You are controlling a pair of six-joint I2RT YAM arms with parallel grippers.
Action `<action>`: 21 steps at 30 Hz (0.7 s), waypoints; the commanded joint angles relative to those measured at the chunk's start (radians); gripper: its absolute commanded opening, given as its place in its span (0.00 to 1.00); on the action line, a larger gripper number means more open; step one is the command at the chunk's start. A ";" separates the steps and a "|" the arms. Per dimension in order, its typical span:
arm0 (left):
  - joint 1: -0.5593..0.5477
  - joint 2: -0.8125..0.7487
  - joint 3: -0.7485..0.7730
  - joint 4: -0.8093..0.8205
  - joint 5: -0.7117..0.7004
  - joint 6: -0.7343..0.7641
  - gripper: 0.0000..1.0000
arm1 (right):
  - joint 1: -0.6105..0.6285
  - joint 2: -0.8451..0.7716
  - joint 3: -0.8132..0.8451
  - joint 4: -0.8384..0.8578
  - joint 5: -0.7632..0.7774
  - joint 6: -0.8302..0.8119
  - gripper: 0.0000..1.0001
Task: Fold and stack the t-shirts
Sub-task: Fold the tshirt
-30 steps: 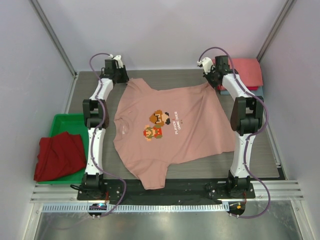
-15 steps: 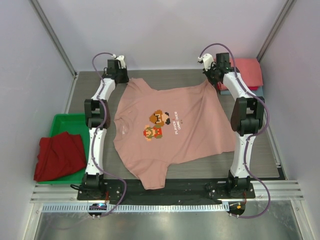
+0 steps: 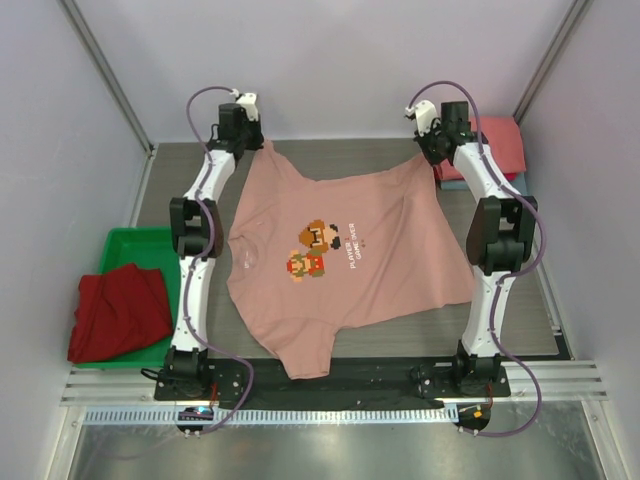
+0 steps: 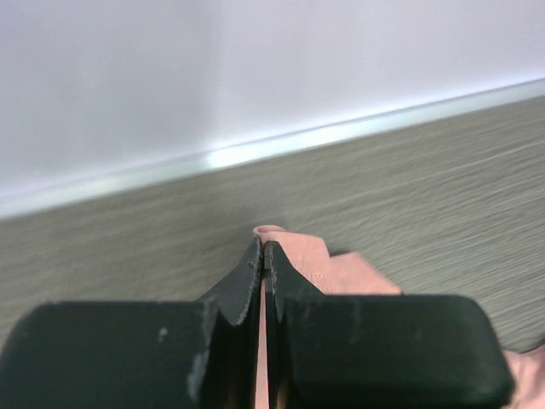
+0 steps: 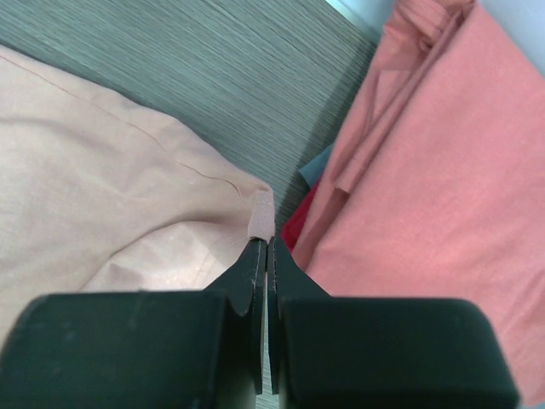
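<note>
Top external: dusty-pink tee (image 3: 350, 260) lies print-up on the counter (image 3: 520, 325), between the two arms. Its far edge looks lifted only at its two far corners and sags slack between them. The coral-red tee (image 3: 495, 140) sits folded at the far right. The dark red tee (image 3: 120, 310) is bunched in the green tray (image 3: 130, 240), left side.

Step, as I read it: first fold of the pink one. Grasp is done, fold not yet made.

Next move likely needs both corners carried toward the near edge at matched height and pace, so the far half lands square. Release only once flat.

Pose: left arm (image 3: 195, 220) and right arm (image 3: 495, 240) are both stretched far out, wrists pitched down.

- **Left wrist:** left jaws pinched closed on a pink fabric tip.
- **Right wrist:** right jaws closed on a pink corner, just beside the coral-red tee.
</note>
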State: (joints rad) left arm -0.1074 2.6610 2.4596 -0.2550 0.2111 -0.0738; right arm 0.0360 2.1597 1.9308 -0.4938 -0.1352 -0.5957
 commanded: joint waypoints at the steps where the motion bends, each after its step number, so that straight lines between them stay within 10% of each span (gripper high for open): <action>1: -0.032 -0.079 0.058 0.123 0.039 0.020 0.00 | -0.011 -0.052 0.025 0.038 0.016 0.025 0.01; 21: 0.003 -0.350 -0.116 0.022 0.120 0.069 0.00 | -0.022 -0.159 -0.082 0.041 0.059 -0.019 0.01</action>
State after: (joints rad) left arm -0.1360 2.4668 2.3596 -0.2382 0.2817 -0.0357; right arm 0.0219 2.1136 1.8709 -0.4831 -0.1001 -0.5915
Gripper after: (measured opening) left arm 0.005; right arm 0.032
